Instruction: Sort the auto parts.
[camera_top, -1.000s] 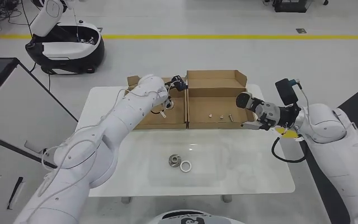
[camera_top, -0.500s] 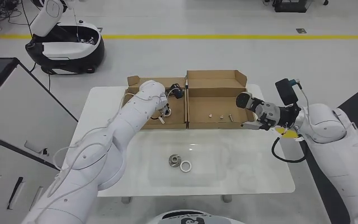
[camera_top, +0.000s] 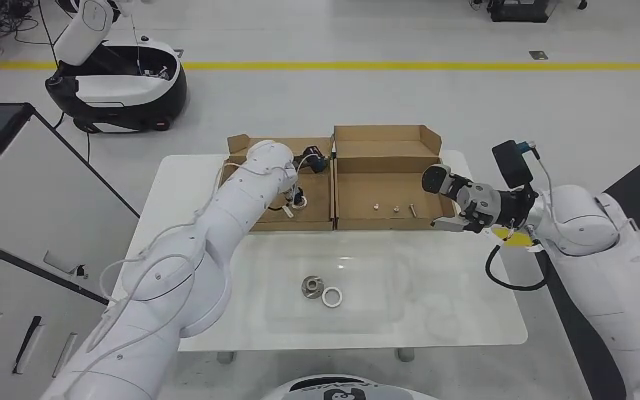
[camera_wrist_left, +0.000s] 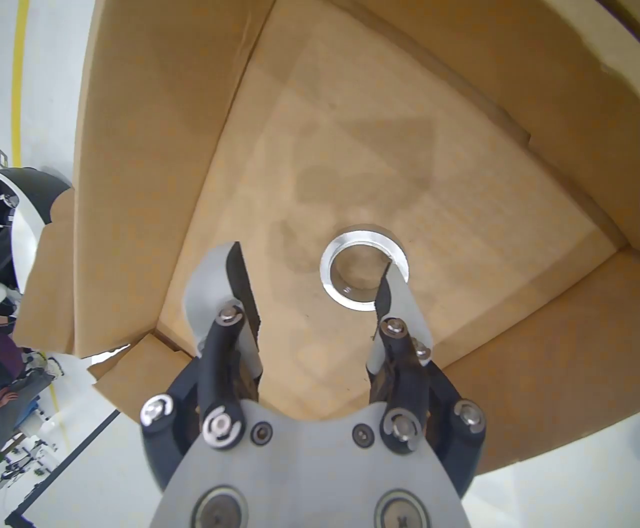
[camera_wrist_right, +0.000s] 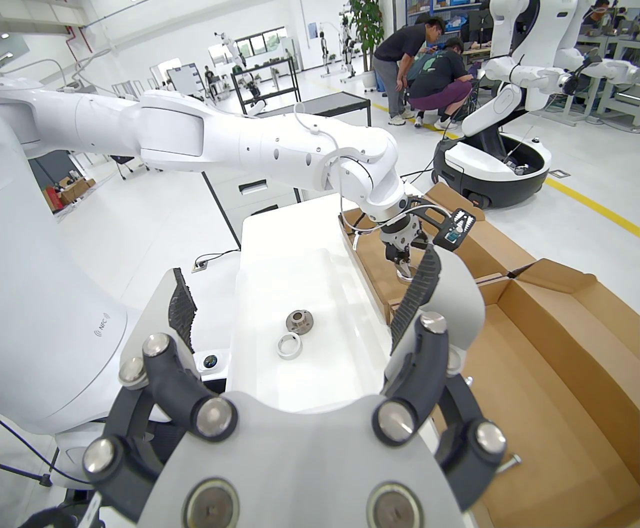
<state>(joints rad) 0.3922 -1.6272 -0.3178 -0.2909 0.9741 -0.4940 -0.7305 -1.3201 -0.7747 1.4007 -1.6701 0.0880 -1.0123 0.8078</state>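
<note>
Checking in from the remote station: the left claw (camera_wrist_left: 310, 272) is down inside the left box (camera_top: 318, 200), the cardboard one just left of centre in the upper half of the top view. Its jaws are spread fairly wide and there's nothing between them. A metal ring (camera_wrist_left: 362, 233) lies flat on the floor of that box, right under the claw. In the wrist cam one fingertip (camera_wrist_left: 395, 295) overlaps the ring's edge, but I honestly can't tell if it's touching or just hanging above it. The right box (camera_top: 385, 140) sits directly beside the left one, walls touching, and has a few small bolts (camera_top: 396, 210) lined up in a row on its floor. The right claw (camera_top: 438, 202) hangs at the right-hand end of that box, roughly over its side wall. It's wide open too and has no hold on anything. Out on the white table (camera_top: 450, 300), in front of the boxes and a little below the centre of the top view, there are two loose parts: a grey flanged hub (camera_top: 312, 287) and a second ring (camera_top: 332, 296) just beside it on the right, close enough that they might be touching. Both are well apart from either claw, and neither one is in a box yet.
</note>
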